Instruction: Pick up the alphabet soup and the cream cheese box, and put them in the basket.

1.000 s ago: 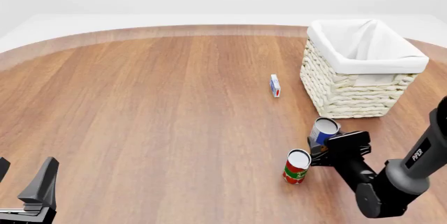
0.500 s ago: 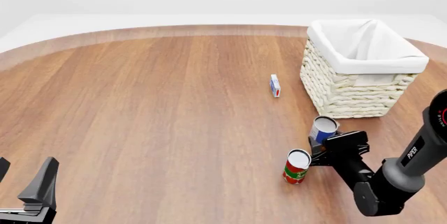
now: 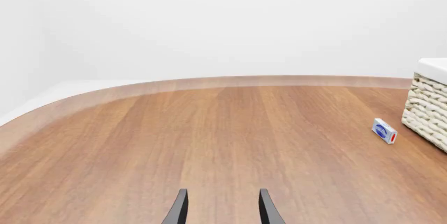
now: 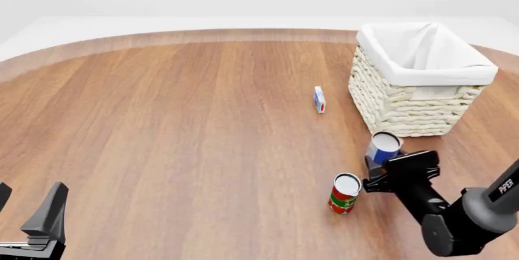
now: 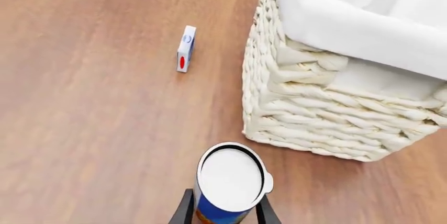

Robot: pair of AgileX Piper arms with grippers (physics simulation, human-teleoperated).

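The right hand [image 4: 375, 169] is clamped on the alphabet soup [image 4: 382, 148], a blue can with a silvery top, lifted and tilted. The red-and-green can [image 4: 344, 193] stands beside it. Beyond sits the basket [image 4: 405, 105], the cream cheese box [image 4: 319, 99] near it. The left hand [image 3: 220, 208] is parted, empty.

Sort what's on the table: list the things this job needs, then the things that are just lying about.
Job:
alphabet soup, held in the right gripper
cream cheese box, on the table left of the basket
basket

Lying about:
red-and-green can, upright beside the right gripper
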